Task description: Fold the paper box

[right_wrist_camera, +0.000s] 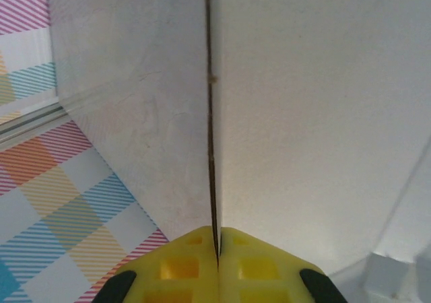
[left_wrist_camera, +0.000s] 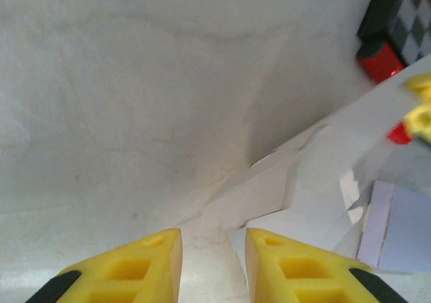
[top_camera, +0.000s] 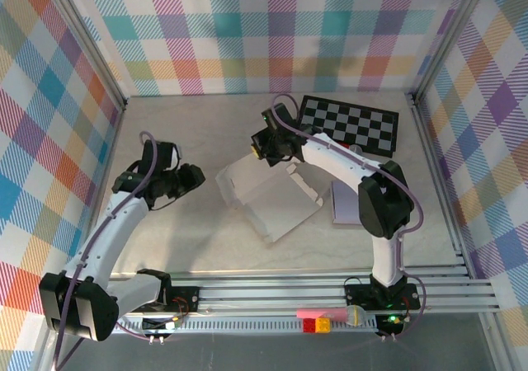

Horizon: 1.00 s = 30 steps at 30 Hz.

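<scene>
The white paper box (top_camera: 268, 198) lies half-formed in the middle of the table, one panel raised at its far side. My right gripper (top_camera: 266, 146) holds that raised panel's edge; in the right wrist view its yellow fingers (right_wrist_camera: 195, 266) are shut on the thin sheet (right_wrist_camera: 296, 114), seen edge-on. My left gripper (top_camera: 191, 178) stands open left of the box, near its left corner. In the left wrist view its fingertips (left_wrist_camera: 155, 262) frame bare table, with the box's flap (left_wrist_camera: 269, 185) just ahead.
A black-and-white checkered board (top_camera: 351, 125) lies at the back right. A pale lavender sheet (top_camera: 345, 204) rests right of the box. Plaid walls enclose the table. Red and yellow blocks (top_camera: 320, 324) sit on the front rail.
</scene>
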### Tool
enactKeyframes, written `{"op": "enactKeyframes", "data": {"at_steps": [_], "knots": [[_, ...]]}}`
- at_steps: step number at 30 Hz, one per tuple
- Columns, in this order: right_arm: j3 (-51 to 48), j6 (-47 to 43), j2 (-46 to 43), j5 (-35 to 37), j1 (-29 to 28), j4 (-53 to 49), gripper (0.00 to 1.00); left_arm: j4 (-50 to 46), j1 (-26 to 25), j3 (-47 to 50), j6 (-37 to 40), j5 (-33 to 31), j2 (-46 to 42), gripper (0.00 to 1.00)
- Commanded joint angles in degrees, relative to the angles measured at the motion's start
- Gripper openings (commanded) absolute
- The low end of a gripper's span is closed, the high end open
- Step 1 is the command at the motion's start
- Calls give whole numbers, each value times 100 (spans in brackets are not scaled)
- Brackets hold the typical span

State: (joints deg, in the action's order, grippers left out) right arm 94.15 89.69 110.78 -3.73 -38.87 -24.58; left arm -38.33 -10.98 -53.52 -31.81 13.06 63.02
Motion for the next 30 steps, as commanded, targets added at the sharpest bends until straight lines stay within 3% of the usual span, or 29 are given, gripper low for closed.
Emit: {"op": "enactKeyframes", "data": {"at_steps": [1,6,11,17,30], "knots": [[246,211,-765,212,-15,-260,0,277,78,392,-395,163,-382,31],[635,656,-1162,447,19,-1211,0,1515,92,1181,-1425,514,-190,33],[784,1105,-1416,454,171,-1648,0,4406,123,2204,-2909,652,168,38],[829,1439,-1529,319,401,-1759,0,7184,64,2446,-4202,957,1231,41],[790,1735,-1614,128,843,-1630,0,9887,-344,2631,-5423,986,2597,40]]}}
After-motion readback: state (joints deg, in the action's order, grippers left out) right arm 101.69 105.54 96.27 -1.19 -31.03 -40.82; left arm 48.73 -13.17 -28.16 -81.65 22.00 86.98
